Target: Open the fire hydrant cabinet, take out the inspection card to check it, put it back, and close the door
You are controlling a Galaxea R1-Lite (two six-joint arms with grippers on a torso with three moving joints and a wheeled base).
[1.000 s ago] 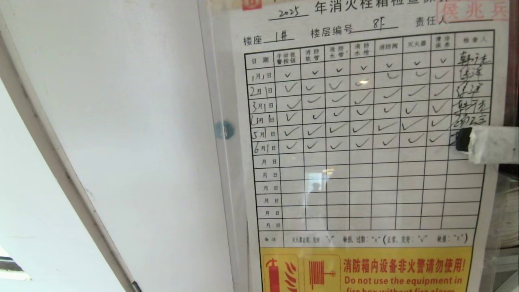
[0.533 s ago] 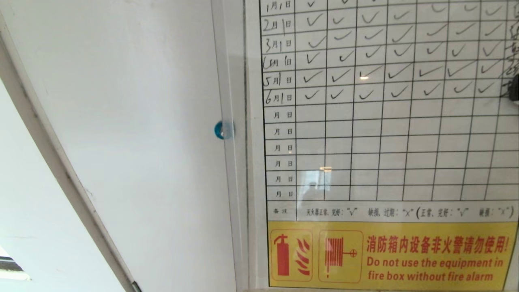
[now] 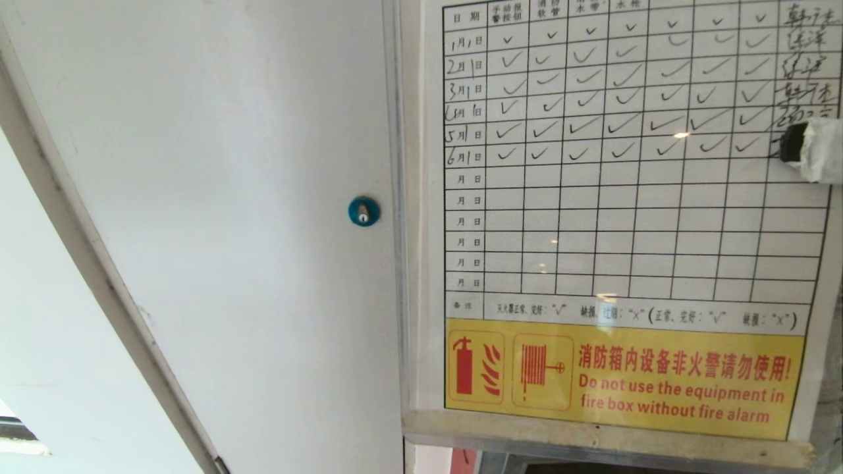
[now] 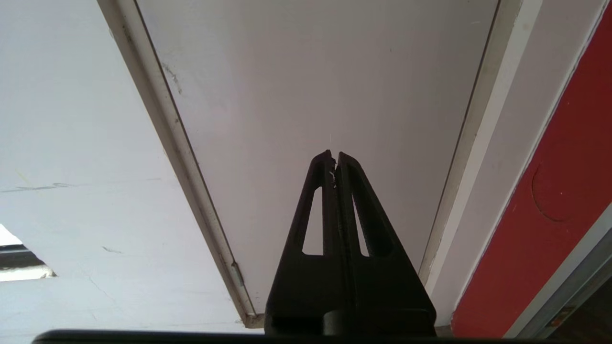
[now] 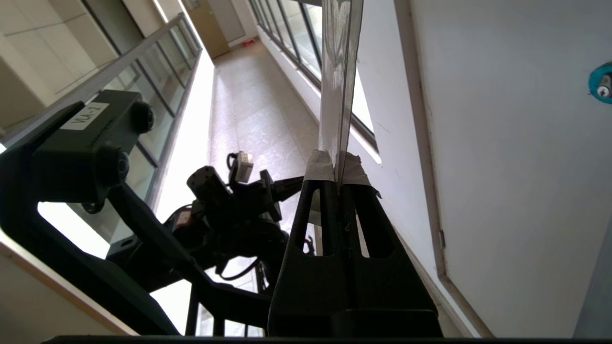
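The inspection card (image 3: 619, 217), a laminated whitish sheet with a ticked table and a yellow warning strip, is held up close in the head view and fills its right half. My right gripper (image 3: 790, 143) is shut on the card's right edge, one tape-wrapped finger lying over the front. In the right wrist view the card (image 5: 339, 71) stands edge-on out of the taped fingertips (image 5: 319, 168). My left gripper (image 4: 333, 157) is shut on nothing and parked low, facing a white panel. A red side of the fire hydrant cabinet (image 4: 550, 205) shows beside it. The glass door is out of view.
A plain white door (image 3: 230, 197) with a blue round lock (image 3: 363, 211) is left of the card. Its frame (image 3: 79, 250) runs slantwise at the far left. The right wrist view looks back at my own dark body (image 5: 224, 215) and a corridor with windows (image 5: 287, 28).
The card moved up and slightly right, so its header left the top, its lower edge now shows, and the blue lock is uncovered. The left arm kept still.
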